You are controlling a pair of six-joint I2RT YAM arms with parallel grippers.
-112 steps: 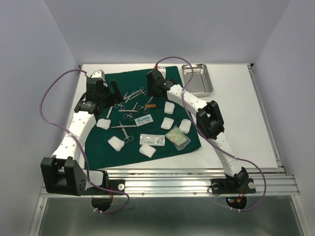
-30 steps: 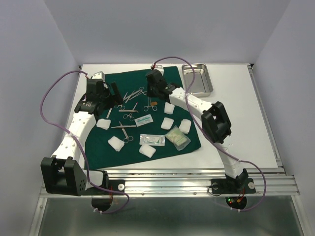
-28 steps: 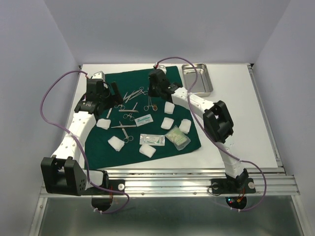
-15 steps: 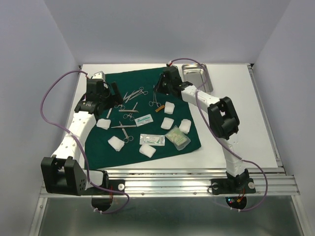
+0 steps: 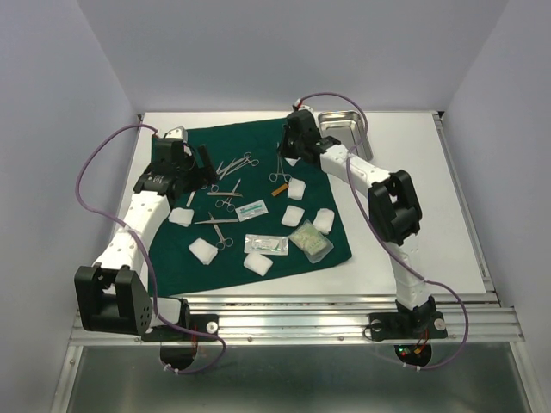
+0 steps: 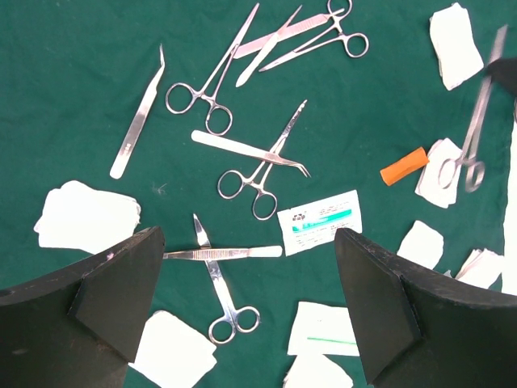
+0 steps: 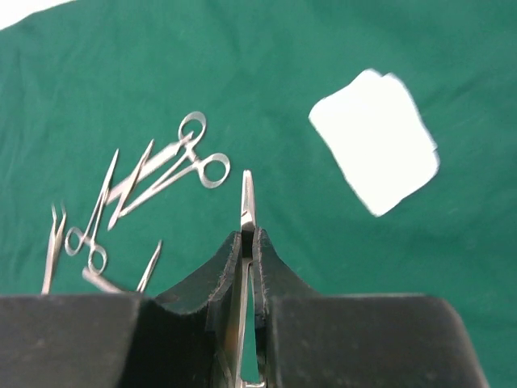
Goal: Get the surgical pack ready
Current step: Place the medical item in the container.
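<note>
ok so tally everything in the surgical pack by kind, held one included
ring-handled steel scissors and forceps: 5
straight steel tweezers: 5
square white gauze pads: 7
flat sealed packets: 3
small orange piece: 1
rectangular steel tray: 1
dark green cloth drape: 1
total: 23

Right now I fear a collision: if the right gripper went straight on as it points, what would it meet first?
Probably bare green drape, between the loose instruments and a gauze pad. The right gripper is shut on forceps, whose tip would land first.
</note>
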